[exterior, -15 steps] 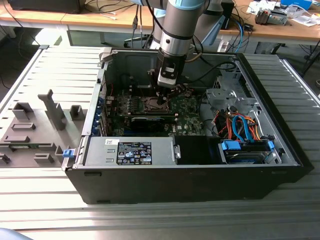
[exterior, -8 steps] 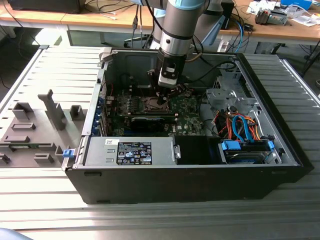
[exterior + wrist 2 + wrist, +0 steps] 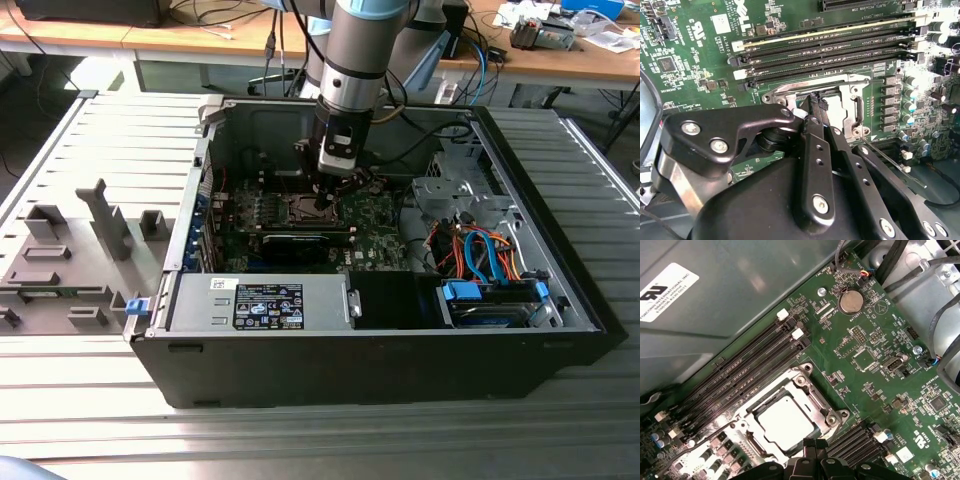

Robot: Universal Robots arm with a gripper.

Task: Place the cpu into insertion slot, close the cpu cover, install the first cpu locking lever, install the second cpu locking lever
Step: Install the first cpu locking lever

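One chip, one socket, and they're together. The cpu lies flat in the insertion slot, silver-grey top up. In the first wrist view the cpu cover looks to be down around it, its window framing the chip, so I judge those two steps done.

My pincer hangs right over the socket's edge. Its fingers are drawn together with nothing between them, so it is closed and empty as far as I can see. That pose suits nudging a wire rather than grasping anything.

In the second wrist view a thin locking lever runs slantwise out from the socket's corner, clear of the rim. I read it as not latched. Whether my tip touches metal, I cannot tell.

The computer case lies open side up on the worktop, which is why I reach straight down into it. Inside sits the green motherboard, with the memory slots just beside the socket. The black graphics card lies near it, and the power supply runs along the near wall. Blue and orange cables are bundled in the bay at the exterior view's right. Outside the case, at the exterior view's left, a grey fixture stands on the worktop.
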